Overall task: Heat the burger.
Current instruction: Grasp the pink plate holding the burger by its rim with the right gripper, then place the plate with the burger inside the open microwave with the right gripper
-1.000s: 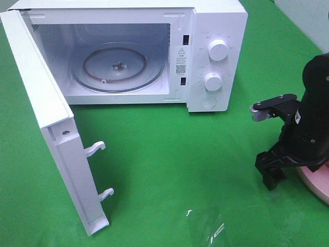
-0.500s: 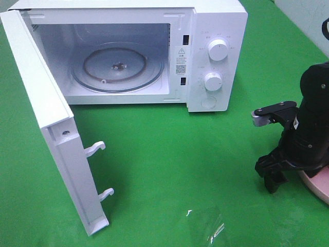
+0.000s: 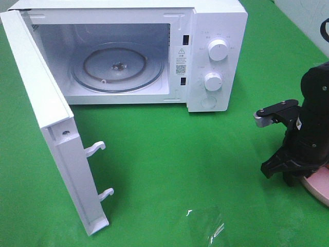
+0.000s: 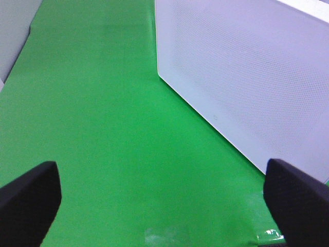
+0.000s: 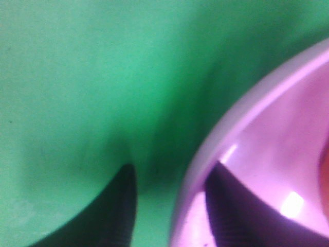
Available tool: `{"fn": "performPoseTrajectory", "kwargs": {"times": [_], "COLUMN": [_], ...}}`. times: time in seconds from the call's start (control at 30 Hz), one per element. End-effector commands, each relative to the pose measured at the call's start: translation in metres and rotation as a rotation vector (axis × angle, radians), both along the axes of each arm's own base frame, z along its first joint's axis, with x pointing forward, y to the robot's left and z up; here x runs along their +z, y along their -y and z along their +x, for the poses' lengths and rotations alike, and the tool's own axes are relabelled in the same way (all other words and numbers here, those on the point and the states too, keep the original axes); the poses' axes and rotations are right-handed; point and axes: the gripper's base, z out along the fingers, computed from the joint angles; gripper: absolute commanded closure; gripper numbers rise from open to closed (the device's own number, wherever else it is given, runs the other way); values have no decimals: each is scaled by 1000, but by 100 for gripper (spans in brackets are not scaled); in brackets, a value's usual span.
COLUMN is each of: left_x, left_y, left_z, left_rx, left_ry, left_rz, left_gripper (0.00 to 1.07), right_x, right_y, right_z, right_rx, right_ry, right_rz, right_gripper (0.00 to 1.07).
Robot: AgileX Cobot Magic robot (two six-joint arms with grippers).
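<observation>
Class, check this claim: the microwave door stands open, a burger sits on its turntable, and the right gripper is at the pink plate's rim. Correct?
No. The turntable is bare, as the exterior high view shows. The door does stand open, and the right gripper is at the plate's rim.

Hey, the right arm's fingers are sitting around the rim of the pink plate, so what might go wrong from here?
The right arm's fingers straddle just one spot on the rim of the pink plate. Lifted from that edge, it could tilt or slip and dump what it carries. On the way into the microwave, the plate may also clip the frame beside the knobs before it reaches the glass turntable.
</observation>
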Motion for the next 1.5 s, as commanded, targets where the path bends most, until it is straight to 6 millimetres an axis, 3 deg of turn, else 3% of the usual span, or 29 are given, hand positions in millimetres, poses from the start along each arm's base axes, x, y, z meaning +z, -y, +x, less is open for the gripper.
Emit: {"fn": "performPoseTrajectory", "kwargs": {"times": [0.03, 0.07, 0.2, 0.7, 1.1, 1.5], "left_x": [1, 1, 1, 1, 1, 1], "left_y": [0, 0, 0, 0, 0, 0], "left_z": [-2, -2, -2, -2, -2, -2], "left_rx": [-7, -7, -7, -7, -7, -7], "left_ry": [30, 30, 30, 30, 30, 30], "left_rz": [-5, -5, -5, -5, -5, -5], "left_gripper": [7, 7, 7, 7, 7, 7], "right_x": [-4, -4, -4, 1, 35, 56], "right_y": [0, 0, 0, 2, 6, -14], "right_z": [-2, -2, -2, -6, -12, -30], "right_rx": [-17, -13, 2, -27, -46, 28], "right_ry": [-14, -13, -15, -44, 19, 95], "right_rz": [7, 7, 5, -17, -35, -72], "right_gripper": [92, 101, 107, 107, 107, 107]}}
